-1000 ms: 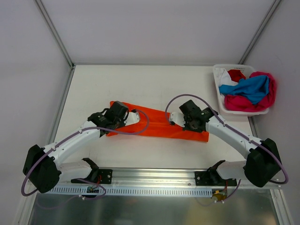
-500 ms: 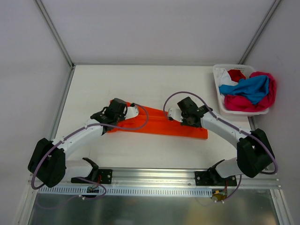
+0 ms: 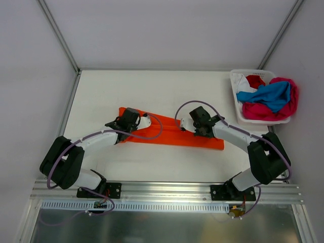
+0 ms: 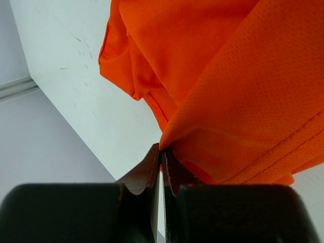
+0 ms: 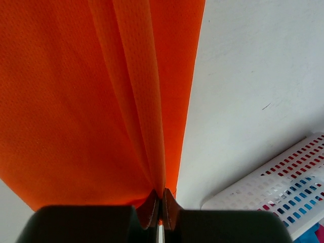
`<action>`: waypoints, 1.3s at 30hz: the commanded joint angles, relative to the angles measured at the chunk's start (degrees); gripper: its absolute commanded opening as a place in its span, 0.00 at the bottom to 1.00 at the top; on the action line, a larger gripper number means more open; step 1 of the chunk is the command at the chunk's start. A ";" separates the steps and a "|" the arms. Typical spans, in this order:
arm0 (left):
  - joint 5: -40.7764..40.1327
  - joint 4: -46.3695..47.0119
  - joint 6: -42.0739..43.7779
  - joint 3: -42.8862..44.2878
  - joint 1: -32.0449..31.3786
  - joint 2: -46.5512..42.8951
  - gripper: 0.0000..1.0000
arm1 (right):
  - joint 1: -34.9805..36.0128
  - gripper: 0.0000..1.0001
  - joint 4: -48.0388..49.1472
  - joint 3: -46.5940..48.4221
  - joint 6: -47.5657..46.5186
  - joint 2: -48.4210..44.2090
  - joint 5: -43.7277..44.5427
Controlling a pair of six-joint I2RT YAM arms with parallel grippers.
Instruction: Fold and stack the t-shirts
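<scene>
Left gripper (image 4: 161, 149): jaws pinched tight together, and there's a fold of the orange t-shirt (image 3: 172, 135) nipped right at the tips, toward the shirt's left end.
Right gripper (image 5: 162, 195): clamped just as tight, with a thin ridge of the same orange cloth caught between the tips, right of the shirt's middle.
Orange t-shirt: down on the table (image 3: 152, 91) as a long narrow band, stretched between the two arms and slanting a little toward the near right. The layers are doubled over.
Left end of it: the cloth bunches into soft creases just past the pinch, seen from the left wrist.
Basket (image 3: 234, 81): white plastic, at the table's far right corner, well apart from the orange shirt.
In the basket: a blue t-shirt (image 3: 271, 95) on top, a magenta-pink t-shirt (image 3: 263, 112) under it spilling over the right rim, and a red t-shirt (image 3: 256, 80) and a white t-shirt (image 3: 242, 82) at the back.
</scene>
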 commanded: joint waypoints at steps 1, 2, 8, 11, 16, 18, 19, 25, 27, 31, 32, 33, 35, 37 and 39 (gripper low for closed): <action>-1.96 4.36 1.26 -0.26 1.10 1.68 0.00 | -0.60 0.00 2.61 -0.38 -1.00 1.56 2.93; -2.05 6.01 1.52 -0.26 1.19 2.47 0.00 | -0.60 0.00 3.13 -0.38 -1.09 2.00 3.19; -3.02 9.63 2.58 -0.35 1.36 5.19 0.00 | -0.95 0.00 5.95 0.32 -1.70 5.60 3.28; -3.11 10.95 2.67 -0.26 1.71 6.25 0.00 | -1.04 0.03 7.00 0.76 -1.70 6.92 3.28; -3.63 13.06 3.19 -0.79 1.98 6.26 0.48 | -1.13 0.61 8.76 1.11 -1.53 8.42 3.11; -4.77 15.60 4.07 -1.66 2.15 6.08 0.75 | -1.30 0.68 9.11 1.11 -1.62 8.42 3.11; -5.04 16.31 4.86 -1.75 2.24 5.99 0.87 | -1.48 0.70 9.38 1.20 -1.53 8.25 3.19; -6.62 18.33 6.53 -1.23 2.94 5.38 0.95 | -1.83 0.73 9.47 1.73 -1.53 7.37 3.37; -7.32 19.73 7.58 -0.97 3.29 5.38 0.95 | -1.83 0.73 9.47 1.82 -1.53 7.28 3.46; -9.95 28.65 11.35 -1.75 4.26 6.17 0.95 | -2.18 0.73 10.34 1.99 -1.70 7.19 4.42; -11.01 31.58 12.41 -2.19 4.52 6.51 0.95 | -2.27 0.73 10.69 1.91 -1.79 7.19 4.60; -11.54 34.82 13.47 -3.15 4.88 7.30 0.95 | -2.36 0.73 10.87 1.99 -1.79 7.02 4.78; -12.07 43.36 16.90 -3.86 5.93 8.71 0.95 | -2.53 0.73 11.31 1.99 -1.79 6.84 4.78; -11.90 46.18 18.22 -3.78 6.90 11.61 0.95 | -2.62 0.73 11.49 1.91 -1.79 6.58 5.04; -9.98 46.21 17.53 -3.60 7.69 11.62 0.95 | -2.80 0.73 11.40 1.82 -1.79 6.40 5.30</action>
